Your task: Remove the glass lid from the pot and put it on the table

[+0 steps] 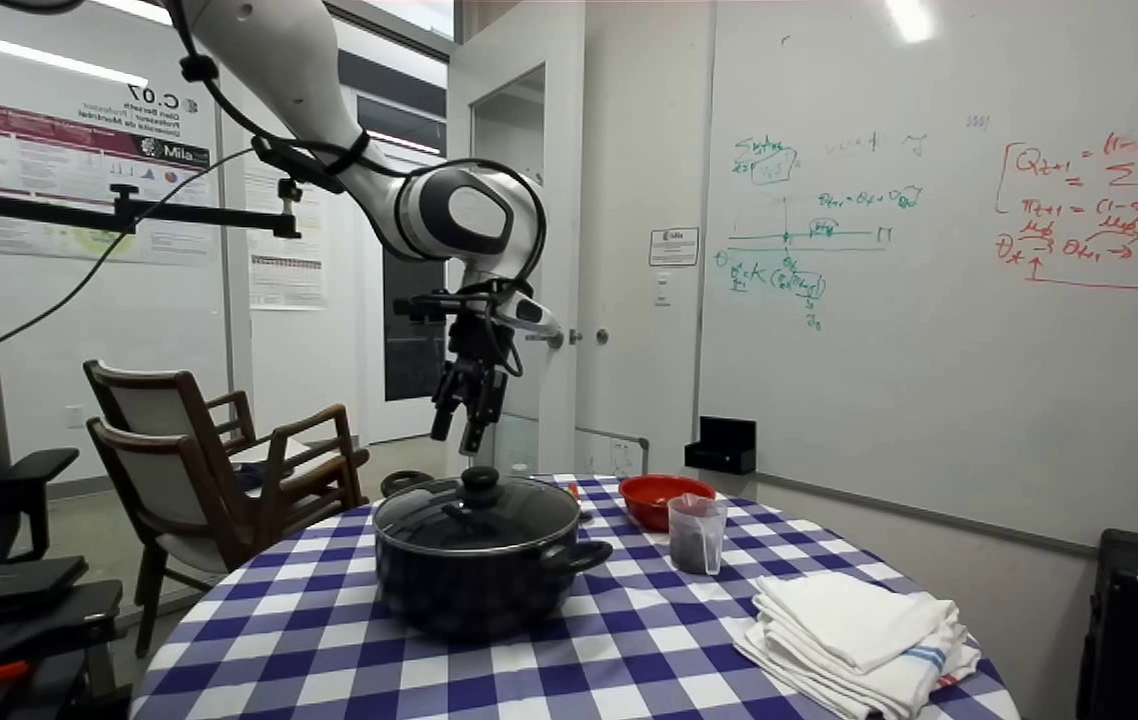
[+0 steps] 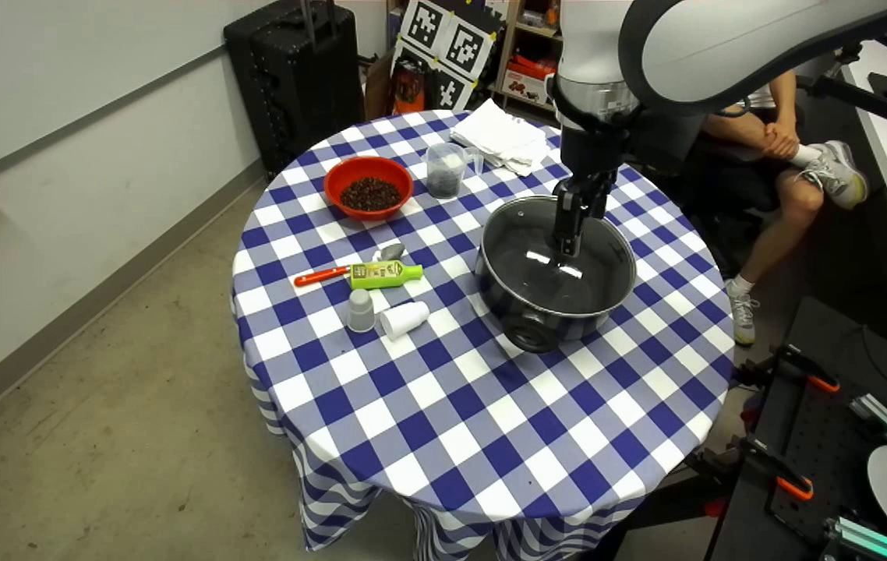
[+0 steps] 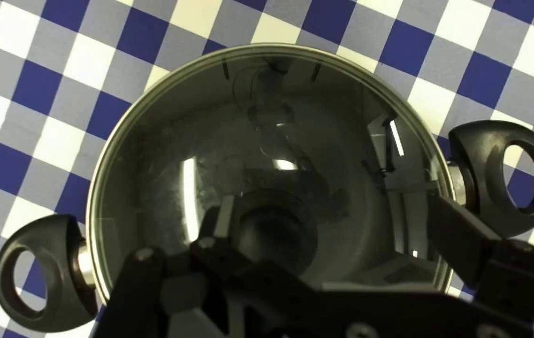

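The black pot (image 1: 469, 600) stands on the checkered table (image 1: 319, 640); in another exterior view, both the pot (image 2: 496, 296) and the table (image 2: 412, 374) show. The glass lid (image 1: 539, 515) sits on the pot with its black knob (image 1: 480, 486) up. The lid (image 2: 529, 269) also shows in an exterior view, its knob hidden behind the gripper. My gripper (image 1: 457, 442) hangs just above the knob, apart from it. In the wrist view the gripper (image 3: 335, 211) is open and empty over the lid (image 3: 168, 126); the knob (image 3: 276, 234) appears nearer the left finger.
A red bowl (image 2: 368, 167) of dark beans, a clear measuring cup (image 2: 446, 171) and folded white towels (image 2: 500, 136) stand around the pot. A green bottle (image 2: 377, 274), red-handled spoon (image 2: 322, 276), grey cup (image 2: 361, 310) and white cup (image 2: 404, 319) are beside it.
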